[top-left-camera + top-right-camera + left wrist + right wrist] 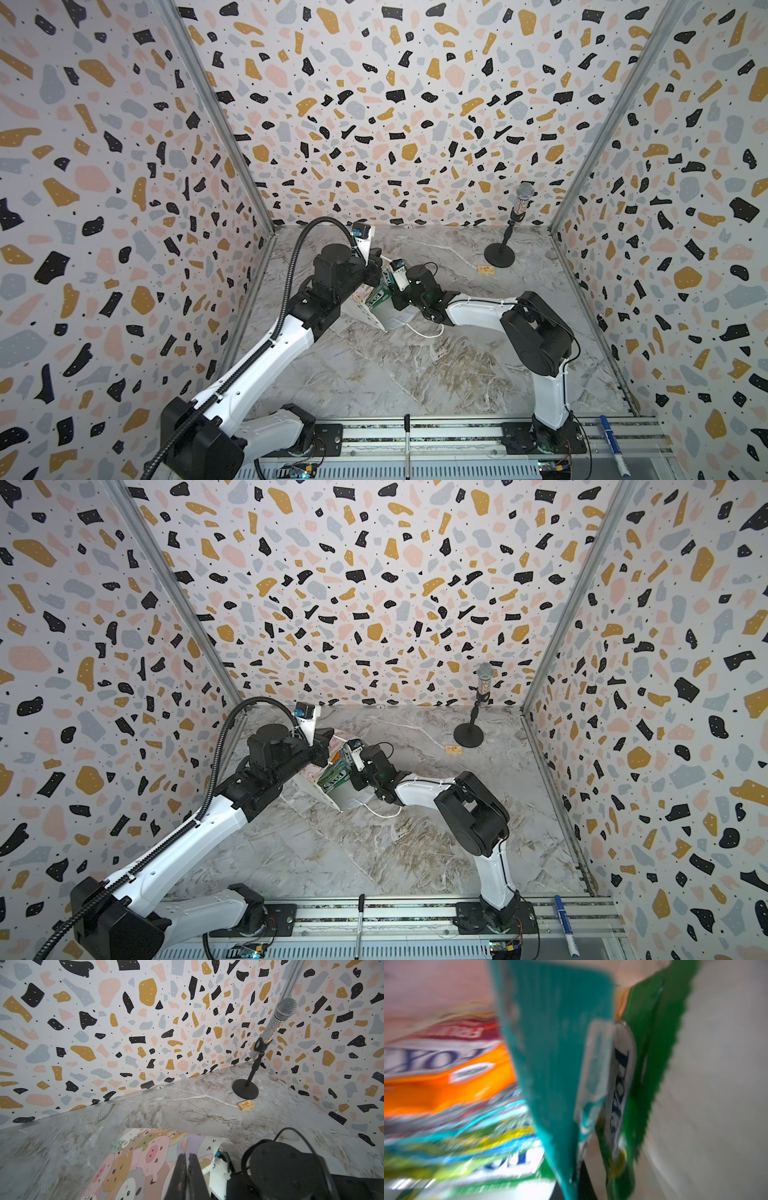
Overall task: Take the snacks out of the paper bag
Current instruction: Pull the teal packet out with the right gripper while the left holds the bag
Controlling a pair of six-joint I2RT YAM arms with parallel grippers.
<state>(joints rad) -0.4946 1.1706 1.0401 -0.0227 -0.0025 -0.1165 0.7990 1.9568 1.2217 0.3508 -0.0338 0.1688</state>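
- The right gripper (pixel 572 1192) was clenched inside the paper bag (pixel 388 319), apparently on the teal packet (pixel 554 1043) rising from between its fingers.
- A green packet (pixel 654 1043) pressed just beside those fingers.
- The other snacks (pixel 446 1088) lay stacked in the bag to one side of them.
- The left gripper (pixel 188 1176) was closed on the bag's colourful wall.
- The pull looked best made slowly, straight out through the mouth against a firm left pinch, lest the green neighbour snag or the glossy film slip.

Glossy plastic snacks (pixel 550 1064); matt paper bag (pixel 135 1167); smooth marbled tabletop (pixel 415 374).
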